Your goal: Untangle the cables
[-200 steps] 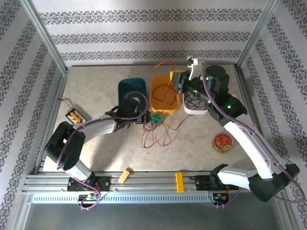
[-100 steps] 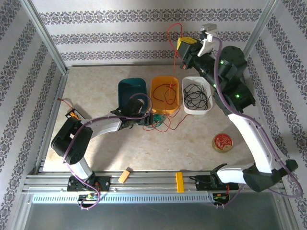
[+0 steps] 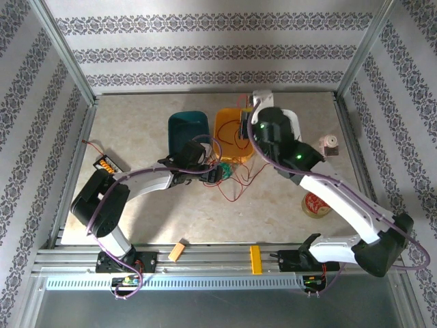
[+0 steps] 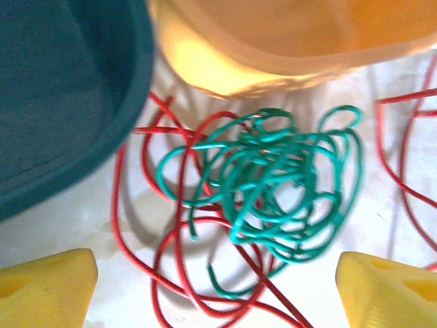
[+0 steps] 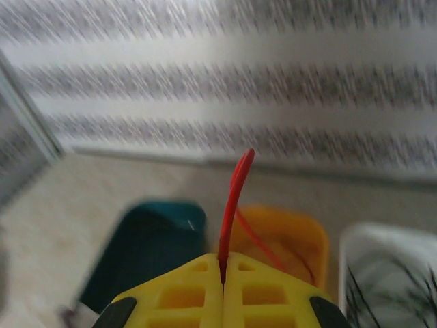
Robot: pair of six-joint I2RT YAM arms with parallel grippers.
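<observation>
Cables (image 4: 263,181) | left gripper (image 4: 218,287) apart over green tangle (image 4: 300,219) | right gripper (image 5: 223,266) clamped on red cable (image 5: 235,198), wrist view

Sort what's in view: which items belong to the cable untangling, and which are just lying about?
Job: green cable; red cable; black cables; teal bin, orange bin and white bin, seemingly for sorting.
Lying about: battery box; tape roll; small tan block.

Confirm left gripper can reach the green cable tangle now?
Probably yes: the open left gripper hangs right over the green cable tangle, nothing covering it, though a red cable threads through it.
</observation>
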